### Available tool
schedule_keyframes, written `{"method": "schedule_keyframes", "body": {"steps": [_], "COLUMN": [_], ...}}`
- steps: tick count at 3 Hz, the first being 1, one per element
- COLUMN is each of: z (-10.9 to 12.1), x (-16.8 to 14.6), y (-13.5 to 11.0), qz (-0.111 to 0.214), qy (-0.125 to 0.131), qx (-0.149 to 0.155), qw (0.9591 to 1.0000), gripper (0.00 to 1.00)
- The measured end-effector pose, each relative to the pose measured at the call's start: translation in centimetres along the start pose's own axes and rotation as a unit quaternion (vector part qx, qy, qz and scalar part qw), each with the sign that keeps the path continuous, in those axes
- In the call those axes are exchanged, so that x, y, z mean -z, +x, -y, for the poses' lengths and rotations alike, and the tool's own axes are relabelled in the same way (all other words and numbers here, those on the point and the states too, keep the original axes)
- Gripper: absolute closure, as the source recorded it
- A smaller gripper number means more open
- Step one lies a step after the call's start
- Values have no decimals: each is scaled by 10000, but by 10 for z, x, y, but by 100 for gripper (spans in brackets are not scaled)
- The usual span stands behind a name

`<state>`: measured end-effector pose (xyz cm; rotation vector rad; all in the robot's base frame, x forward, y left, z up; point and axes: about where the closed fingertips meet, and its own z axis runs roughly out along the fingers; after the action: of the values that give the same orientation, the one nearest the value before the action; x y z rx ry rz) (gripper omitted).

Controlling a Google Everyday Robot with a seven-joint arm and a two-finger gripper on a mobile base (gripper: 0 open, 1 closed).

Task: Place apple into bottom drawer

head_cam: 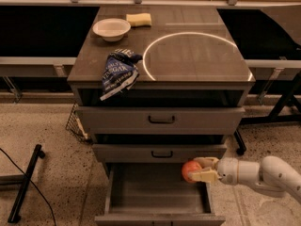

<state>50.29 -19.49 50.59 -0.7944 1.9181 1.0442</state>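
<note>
The apple (pixel 189 170) is small, round and orange-red. My gripper (pixel 198 169) comes in from the right on a white arm and is shut on the apple. It holds the apple above the right side of the bottom drawer (pixel 160 193), which is pulled open and shows a grey interior with nothing else in it. The apple hangs just below the middle drawer's front.
Two grey drawers with black handles (pixel 161 120) sit above the open one. On the cabinet top (pixel 197 55) lie a white bowl (pixel 111 29), a yellow sponge (pixel 139 19) and a blue chip bag (pixel 118 72). A black stand leg (pixel 26 182) lies on the floor at left.
</note>
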Motion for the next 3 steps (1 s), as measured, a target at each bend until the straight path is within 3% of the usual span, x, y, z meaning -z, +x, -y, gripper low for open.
{"method": "schedule_keyframes", "body": {"steps": [1, 2, 3], "z": [21, 20, 19], "x": [-21, -28, -41], "y": [36, 45, 57], "qz": [298, 320, 198], "qy": [170, 129, -221], "qx": [23, -8, -115], "qw": [9994, 9994, 9995], "gripper": [100, 100, 100]}}
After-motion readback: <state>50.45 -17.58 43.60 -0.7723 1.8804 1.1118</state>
